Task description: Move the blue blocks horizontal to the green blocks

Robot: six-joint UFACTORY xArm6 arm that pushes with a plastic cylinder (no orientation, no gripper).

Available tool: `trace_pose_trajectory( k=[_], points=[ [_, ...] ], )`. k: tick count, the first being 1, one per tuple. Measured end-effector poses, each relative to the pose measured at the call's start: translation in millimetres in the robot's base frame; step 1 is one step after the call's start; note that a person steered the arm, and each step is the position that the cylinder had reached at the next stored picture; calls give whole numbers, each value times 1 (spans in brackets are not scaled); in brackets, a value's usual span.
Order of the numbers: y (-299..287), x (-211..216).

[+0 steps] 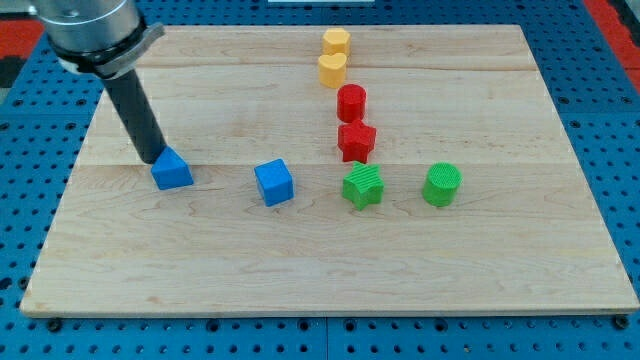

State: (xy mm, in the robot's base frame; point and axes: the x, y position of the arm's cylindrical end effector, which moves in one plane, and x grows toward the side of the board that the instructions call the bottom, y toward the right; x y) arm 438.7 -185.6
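Note:
A blue wedge-like block (172,170) lies at the view's left. A blue cube (273,183) lies right of it. A green star block (363,186) and a green cylinder (441,185) stand further right, so all lie roughly in one row. My tip (152,158) touches or nearly touches the upper left edge of the blue wedge-like block. The dark rod rises from it toward the view's top left.
A red star-like block (356,141) sits just above the green star, a red cylinder (351,102) above that. A yellow heart block (332,69) and a yellow hexagon-like block (336,43) sit near the wooden board's (500,260) top edge.

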Motion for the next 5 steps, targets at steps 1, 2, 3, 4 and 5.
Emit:
trace_pose_trajectory(
  k=[1, 2, 3, 4, 5],
  points=[
    [1, 30],
    [-5, 35],
    [-25, 96],
    [10, 128],
    [10, 128]
  ],
)
